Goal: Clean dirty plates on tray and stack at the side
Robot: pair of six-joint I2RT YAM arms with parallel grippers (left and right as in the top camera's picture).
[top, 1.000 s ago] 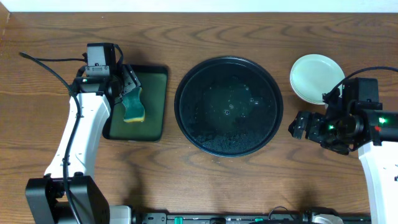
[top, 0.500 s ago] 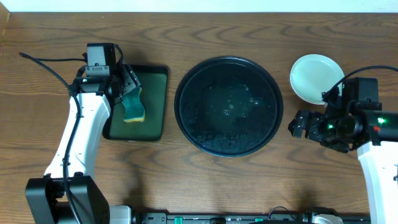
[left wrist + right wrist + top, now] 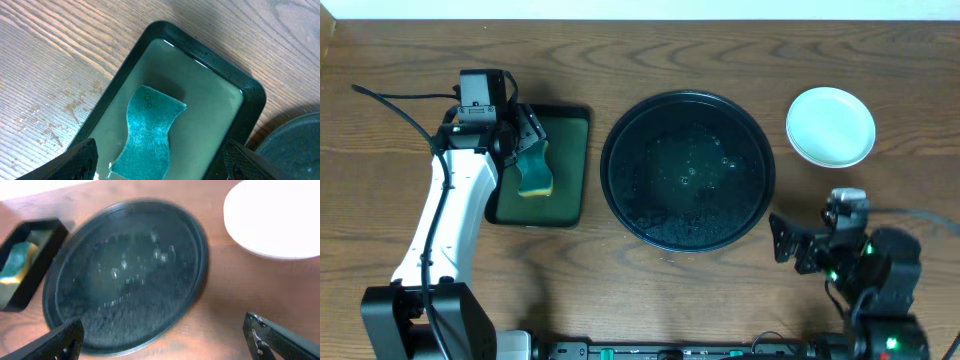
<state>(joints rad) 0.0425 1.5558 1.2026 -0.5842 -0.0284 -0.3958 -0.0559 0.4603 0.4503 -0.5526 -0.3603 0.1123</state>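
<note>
The round tray (image 3: 650, 215) sat at the middle of the table (image 3: 400, 60). Just beside it on the left, not touching, lay the rectangular tray (image 3: 570, 165), with a sponge (image 3: 534, 175) lying in it towards its left side. The left gripper (image 3: 525, 140) was over the sponge's far end. To the right of the round tray and a little farther back, a plate (image 3: 831, 126) sat on the table, near the tray but apart from it. The right gripper (image 3: 782, 240) was in front of the plate, by the round tray's near right edge.

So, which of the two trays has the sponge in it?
The small rectangular green tray under the left gripper; the large round black tray holds only wet droplets.
</note>
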